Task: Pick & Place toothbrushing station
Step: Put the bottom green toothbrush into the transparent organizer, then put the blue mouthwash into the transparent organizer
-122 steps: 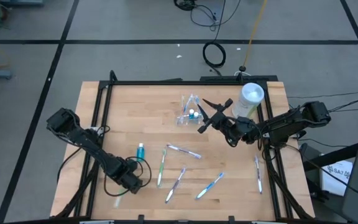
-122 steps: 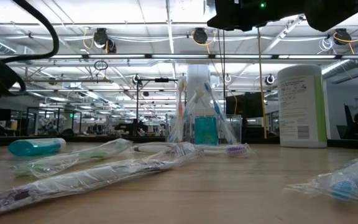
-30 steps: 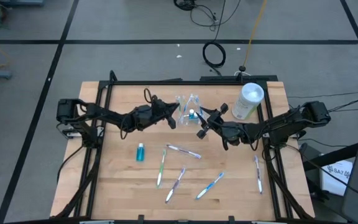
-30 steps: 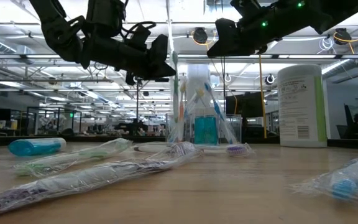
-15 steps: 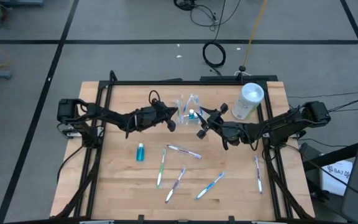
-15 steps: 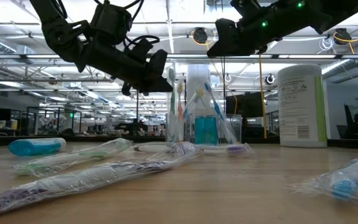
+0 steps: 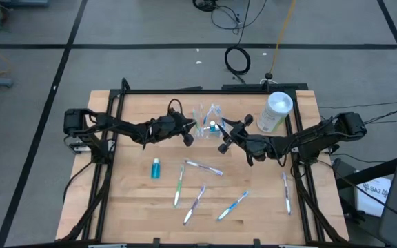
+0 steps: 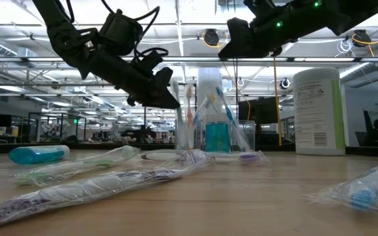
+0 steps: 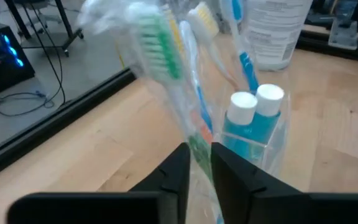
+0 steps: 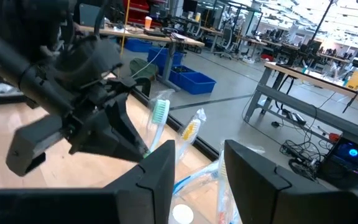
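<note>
Near the table's far edge, about midway along it: the clear plastic cup [image 7: 209, 122] stands upright, with wrapped brushes and two teal tubes [image 9: 253, 118] inside.
Brush in hand: a green-bristled toothbrush [image 9: 166, 68] in clear wrap, head up, its handle between the fingers of the left gripper [image 9: 197, 163].
Brush to cup: standing in the cup on its left-arm side, its lower end down inside.
Step in hand, as judged: letting go of this brush in the cup.
Doing it well: keep the handle near upright, open the fingers slowly, avoid nudging the light cup or the brushes leaning in it, release only once seated.
Right gripper [image 7: 230, 136]: hovers at the cup's other side, fingers parted, holding nothing.
Still loose: one teal tube [image 7: 156, 168] and several toothbrushes [image 7: 202, 167] toward the table's near edge.
White container [image 7: 276, 111]: far right corner.
</note>
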Controlling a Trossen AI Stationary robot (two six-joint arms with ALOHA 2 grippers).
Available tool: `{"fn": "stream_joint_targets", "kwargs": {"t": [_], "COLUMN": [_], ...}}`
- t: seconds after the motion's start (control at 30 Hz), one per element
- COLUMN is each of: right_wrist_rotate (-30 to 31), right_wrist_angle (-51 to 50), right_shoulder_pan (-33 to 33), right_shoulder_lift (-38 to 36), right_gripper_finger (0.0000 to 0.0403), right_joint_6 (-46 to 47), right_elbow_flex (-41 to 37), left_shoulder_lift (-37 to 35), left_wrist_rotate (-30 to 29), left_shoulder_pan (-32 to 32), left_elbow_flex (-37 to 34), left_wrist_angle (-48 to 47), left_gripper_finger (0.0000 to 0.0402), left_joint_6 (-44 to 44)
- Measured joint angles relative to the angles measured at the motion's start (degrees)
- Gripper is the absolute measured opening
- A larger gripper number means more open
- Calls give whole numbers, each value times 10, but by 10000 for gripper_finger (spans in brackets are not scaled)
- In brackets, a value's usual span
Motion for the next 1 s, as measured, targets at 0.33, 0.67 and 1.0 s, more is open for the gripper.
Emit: {"fn": "stream_joint_targets", "kwargs": {"t": [0.33,0.67,1.0], "right_wrist_rotate": [0,-48,-255], "right_wrist_angle": [19,10,14], "right_shoulder_pan": [0,-3,-4], "right_shoulder_lift": [0,0,0], "right_gripper_finger": [130,130,130], "right_joint_6": [-19,-54,-60], "right_elbow_flex": [0,1,1], "left_shoulder_lift": [-2,-70,-159], "left_wrist_rotate": [0,-20,6], "left_shoulder_pan": [-2,6,-10], "left_elbow_flex": [0,18,31], "left_wrist_angle": [2,-109,-240], "left_gripper_finger": [150,195,196], "left_joint_6": [18,33,7]}}
